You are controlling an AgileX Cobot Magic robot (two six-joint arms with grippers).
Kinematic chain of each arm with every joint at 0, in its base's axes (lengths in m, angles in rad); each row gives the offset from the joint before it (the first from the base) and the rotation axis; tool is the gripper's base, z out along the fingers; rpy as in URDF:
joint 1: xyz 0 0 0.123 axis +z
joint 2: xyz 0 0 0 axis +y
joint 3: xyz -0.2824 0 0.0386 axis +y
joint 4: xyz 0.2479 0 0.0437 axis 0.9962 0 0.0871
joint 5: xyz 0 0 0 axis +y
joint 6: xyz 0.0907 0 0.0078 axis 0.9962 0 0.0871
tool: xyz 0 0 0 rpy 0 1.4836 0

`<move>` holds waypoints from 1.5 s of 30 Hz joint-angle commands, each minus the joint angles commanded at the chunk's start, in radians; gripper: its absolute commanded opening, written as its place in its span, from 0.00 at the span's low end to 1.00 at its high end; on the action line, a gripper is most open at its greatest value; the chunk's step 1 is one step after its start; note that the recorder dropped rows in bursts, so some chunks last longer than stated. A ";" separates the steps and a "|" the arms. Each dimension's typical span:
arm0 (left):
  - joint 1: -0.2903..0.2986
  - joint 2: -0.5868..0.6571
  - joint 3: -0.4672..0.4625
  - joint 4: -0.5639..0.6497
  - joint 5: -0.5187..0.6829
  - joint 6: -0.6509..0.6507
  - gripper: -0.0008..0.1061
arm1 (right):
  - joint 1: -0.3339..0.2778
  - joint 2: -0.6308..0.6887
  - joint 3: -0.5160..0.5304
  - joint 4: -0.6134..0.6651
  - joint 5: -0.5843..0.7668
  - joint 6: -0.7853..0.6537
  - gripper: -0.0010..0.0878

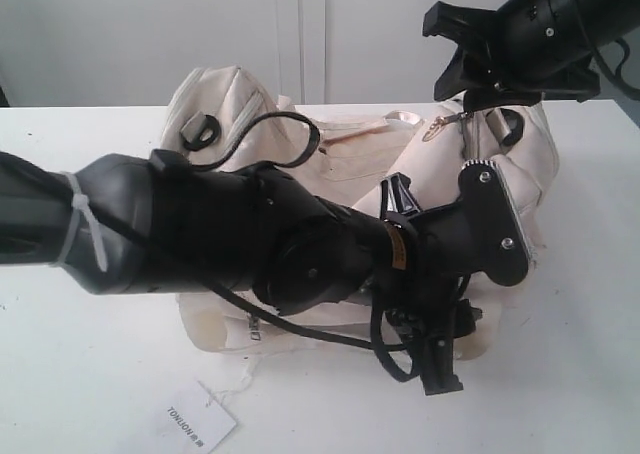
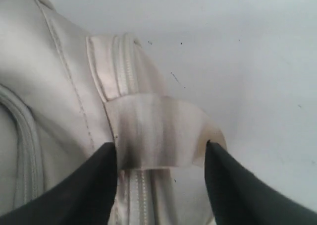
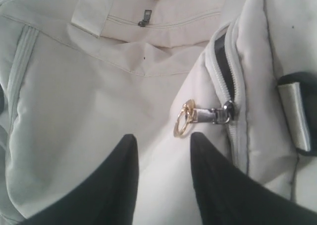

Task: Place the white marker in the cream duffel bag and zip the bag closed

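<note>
A white paper tag [image 1: 195, 426] with black lettering lies at the near edge of the white desk [image 1: 80, 374]. Behind it, mid-desk, sits the large cream fabric duffel bag [image 1: 350, 154]. The left claw [image 2: 159, 144] straddles its satin strap loop [image 2: 158, 128]; it does not pinch the loop. Farther back, the right claw [image 3: 162, 136] hovers spread and empty over the gold ring zipper pull [image 3: 184, 118] at the bag's right end.
</note>
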 joint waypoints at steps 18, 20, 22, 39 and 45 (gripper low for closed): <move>0.102 -0.268 0.000 0.007 0.533 -0.317 0.01 | 0.000 -0.043 0.000 -0.013 0.100 -0.013 0.33; 0.150 -0.270 0.000 0.000 0.597 -0.344 0.01 | 0.000 -0.043 0.000 -0.014 0.104 -0.013 0.33; 0.193 -0.270 0.000 0.000 0.650 -0.361 0.01 | 0.000 -0.043 0.000 -0.019 0.108 -0.013 0.33; 0.576 -0.271 0.000 -0.087 0.843 -0.430 0.01 | 0.000 -0.043 0.000 -0.125 0.179 -0.013 0.33; 0.682 -0.271 0.000 -0.106 0.872 -0.428 0.01 | 0.000 -0.043 0.000 -0.137 0.179 -0.013 0.33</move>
